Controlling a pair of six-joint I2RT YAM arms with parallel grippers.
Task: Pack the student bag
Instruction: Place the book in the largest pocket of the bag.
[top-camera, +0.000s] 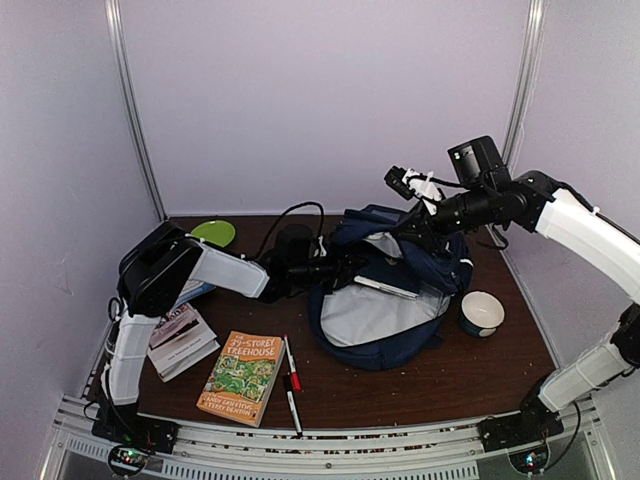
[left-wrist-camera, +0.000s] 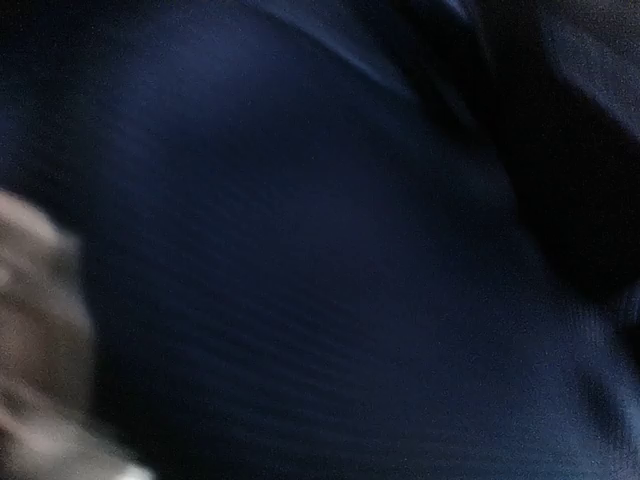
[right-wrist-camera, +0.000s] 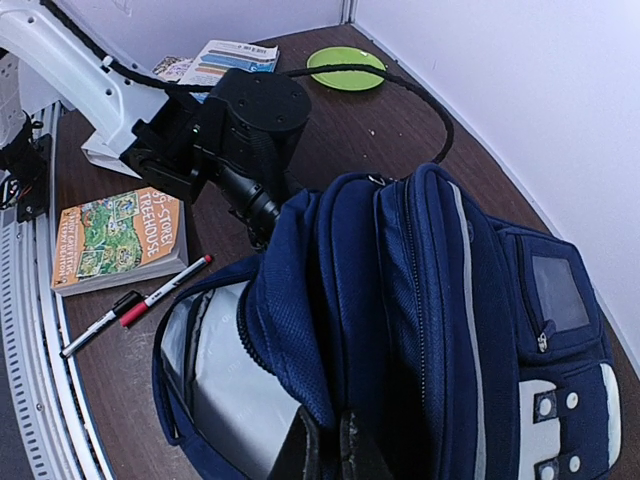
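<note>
On student bag (right-wrist-camera: 440, 300), right claw (right-wrist-camera: 325, 445) clamped

A dark brown wooden table (top-camera: 450, 380) makes the floor of a small booth. Three plain walls close it in: a back wall (top-camera: 320, 100), a left wall (top-camera: 50, 200) and a right wall (top-camera: 600, 110), all pale with a faint lilac cast. Slim metal posts (top-camera: 133, 120) stand in the two back corners. Along the table's near edge runs a slotted metal rail (top-camera: 330, 440). The light is soft and even, with only weak shadows on the tabletop.
</note>
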